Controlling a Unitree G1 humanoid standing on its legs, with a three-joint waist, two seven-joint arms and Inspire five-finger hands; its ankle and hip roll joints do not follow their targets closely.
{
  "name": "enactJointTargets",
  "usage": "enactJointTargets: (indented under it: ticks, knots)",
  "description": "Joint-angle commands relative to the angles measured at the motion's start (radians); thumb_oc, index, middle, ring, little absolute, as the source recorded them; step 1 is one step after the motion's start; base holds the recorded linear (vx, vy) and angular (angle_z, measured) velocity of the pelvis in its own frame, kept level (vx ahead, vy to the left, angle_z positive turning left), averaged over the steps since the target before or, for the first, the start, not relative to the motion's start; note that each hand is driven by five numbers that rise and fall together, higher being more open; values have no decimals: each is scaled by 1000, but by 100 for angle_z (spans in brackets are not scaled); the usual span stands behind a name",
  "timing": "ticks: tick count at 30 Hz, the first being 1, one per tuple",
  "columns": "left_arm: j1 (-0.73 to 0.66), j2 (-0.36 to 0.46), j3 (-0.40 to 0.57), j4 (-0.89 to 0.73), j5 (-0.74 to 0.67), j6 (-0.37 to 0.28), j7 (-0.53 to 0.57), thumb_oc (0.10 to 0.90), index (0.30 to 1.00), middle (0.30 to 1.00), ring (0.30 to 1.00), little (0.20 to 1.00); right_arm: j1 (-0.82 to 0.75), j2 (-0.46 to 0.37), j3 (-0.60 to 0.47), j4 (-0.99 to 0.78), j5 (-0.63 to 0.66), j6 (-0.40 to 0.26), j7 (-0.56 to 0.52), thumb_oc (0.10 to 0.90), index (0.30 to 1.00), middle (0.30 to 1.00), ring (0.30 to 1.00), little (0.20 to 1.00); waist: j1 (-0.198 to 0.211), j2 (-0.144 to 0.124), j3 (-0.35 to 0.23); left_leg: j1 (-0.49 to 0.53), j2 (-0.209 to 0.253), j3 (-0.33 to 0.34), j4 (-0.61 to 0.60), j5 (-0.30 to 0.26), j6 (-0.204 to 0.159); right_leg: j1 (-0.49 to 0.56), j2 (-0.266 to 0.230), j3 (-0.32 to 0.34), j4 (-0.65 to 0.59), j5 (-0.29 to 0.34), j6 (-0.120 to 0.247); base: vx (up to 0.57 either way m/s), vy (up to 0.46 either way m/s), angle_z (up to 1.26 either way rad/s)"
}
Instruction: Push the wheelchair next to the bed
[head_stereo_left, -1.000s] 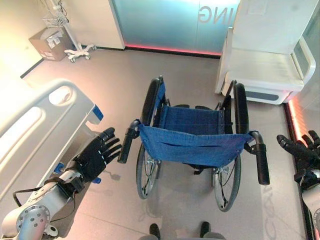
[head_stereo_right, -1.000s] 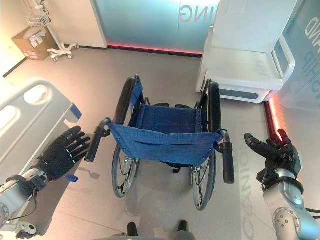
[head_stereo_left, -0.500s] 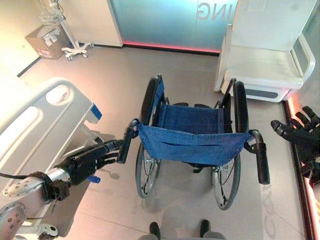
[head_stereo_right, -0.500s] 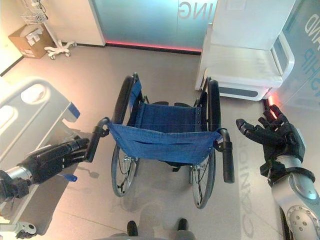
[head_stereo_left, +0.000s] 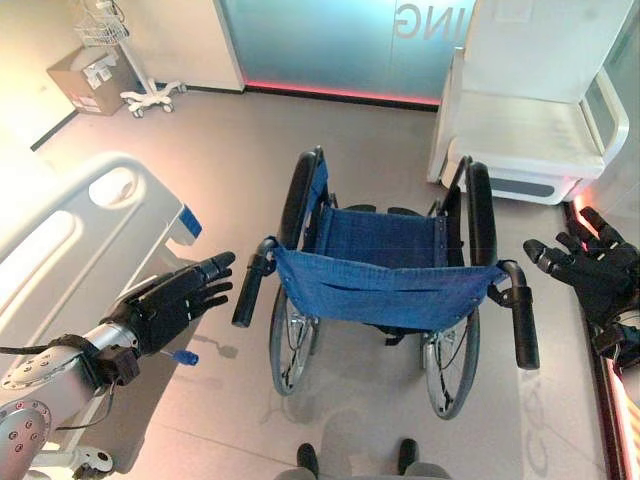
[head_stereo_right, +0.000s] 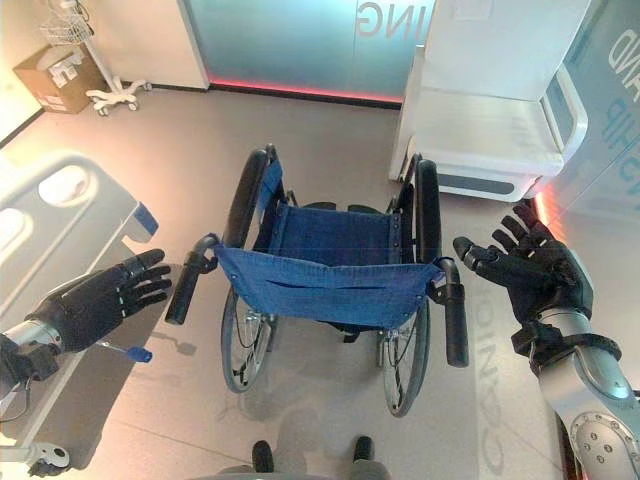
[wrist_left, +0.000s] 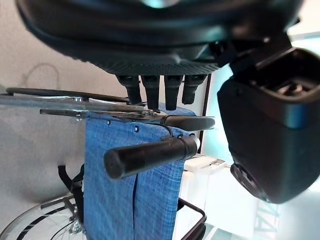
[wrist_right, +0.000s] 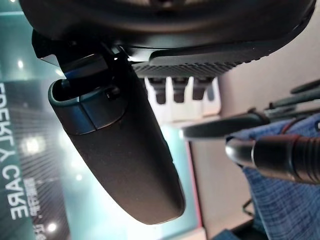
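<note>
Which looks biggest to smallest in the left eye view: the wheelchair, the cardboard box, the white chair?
1. wheelchair, largest in the picture.
2. white chair, somewhat smaller, though it stands farther back and is cut off at the top edge.
3. cardboard box, clearly smallest, but also farthest from the camera.

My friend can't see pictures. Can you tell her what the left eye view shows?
A wheelchair with a blue cloth seat stands on a grey floor, its black push handles toward the viewer. The robot's dark left hand and right hand are open beside the handles, not touching. A white hospital bed is at left.
</note>
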Motion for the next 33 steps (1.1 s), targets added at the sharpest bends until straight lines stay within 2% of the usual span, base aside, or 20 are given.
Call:
enactJointTargets:
  ticks: [1, 4, 6, 15, 18, 21, 29, 30, 31, 32, 33]
  knots:
    - [-122, 85, -2, 1, 31, -79, -65, 800, 900, 900, 900, 900, -103, -97, -49, -32, 12, -114, 25, 800, 900, 900, 900, 900, -6, 5, -18, -15, 1, 34, 4, -19, -21, -6, -9, -26, 74, -49, 11, 0, 0, 0]
    - [-103, 119, -3, -18, 70, -71, -63, 800, 900, 900, 900, 900, -86, -122, -55, -47, 37, -114, 34, 800, 900, 900, 900, 900, -12, 6, -13, -16, 0, 40, 4, -17, -19, -8, -5, -19, 75, -49, 10, -16, 9, -6]
    - [-89, 133, 5, -22, 88, -67, -86, 800, 900, 900, 900, 900, -74, -129, -53, -57, 124, -103, 95, 800, 900, 900, 900, 900, -14, 7, -12, -16, -1, 45, 4, -16, -18, -10, -3, -16, 76, -50, 9, -2, 11, -5]
    - [-4, 198, 57, -70, 94, -63, -173, 800, 900, 900, 900, 900, 21, -165, -82, -56, 96, -20, 143, 800, 900, 900, 900, 900, -23, 10, -6, -19, -3, 59, 4, -9, -19, -13, -3, -16, 77, -46, 10, -1, 10, -3]
    - [13, 212, 57, -82, 102, -75, -183, 800, 900, 900, 900, 900, 42, -179, -66, -70, 84, -25, 168, 800, 900, 900, 900, 900, -23, 11, 0, -23, -3, 61, 4, -7, -18, -19, -2, -14, 78, -46, 9, 0, 0, 0]
    - [15, 219, 49, -85, 97, -89, -177, 800, 900, 900, 900, 900, 37, -189, -45, -76, 82, -39, 183, 800, 900, 900, 900, 900, -23, 11, 4, -25, -5, 59, 4, -6, -18, -20, -1, -11, 77, -45, 8, 0, 0, 0]
    - [-25, 211, -7, -76, 13, -97, -101, 800, 900, 900, 900, 900, 37, -218, -1, -75, 22, -8, 233, 800, 900, 900, 900, 900, -26, 6, 7, -24, -9, 61, 4, -6, -18, -18, -1, -10, 74, -43, 10, 0, 0, 0]
    - [-35, 203, -22, -74, 30, -94, -110, 751, 827, 827, 827, 827, 37, -220, 4, -72, 18, -5, 232, 800, 900, 900, 900, 900, -27, 5, 8, -24, -9, 61, 4, -6, -18, -17, -1, -10, 73, -42, 10, 0, 0, 0]
    - [-38, 204, -31, -74, 41, -92, -117, 682, 724, 724, 724, 724, 35, -222, 9, -70, 33, -8, 225, 800, 900, 900, 900, 900, -27, 5, 8, -24, -10, 61, 4, -6, -18, -17, -1, -10, 73, -42, 9, 0, 0, 0]
    - [-39, 204, -33, -73, 41, -92, -118, 671, 707, 707, 707, 707, 35, -223, 9, -70, 35, -8, 224, 800, 900, 900, 900, 900, -27, 5, 8, -24, -10, 61, 4, -6, -18, -17, -1, -10, 73, -42, 9, 0, 0, 0]
    - [-43, 207, -40, -73, 44, -90, -123, 602, 604, 604, 604, 604, 31, -226, 12, -66, 47, -12, 214, 800, 900, 900, 900, 900, -28, 6, 9, -25, -11, 60, 4, -5, -17, -19, -1, -9, 75, -42, 9, 0, 0, 0]
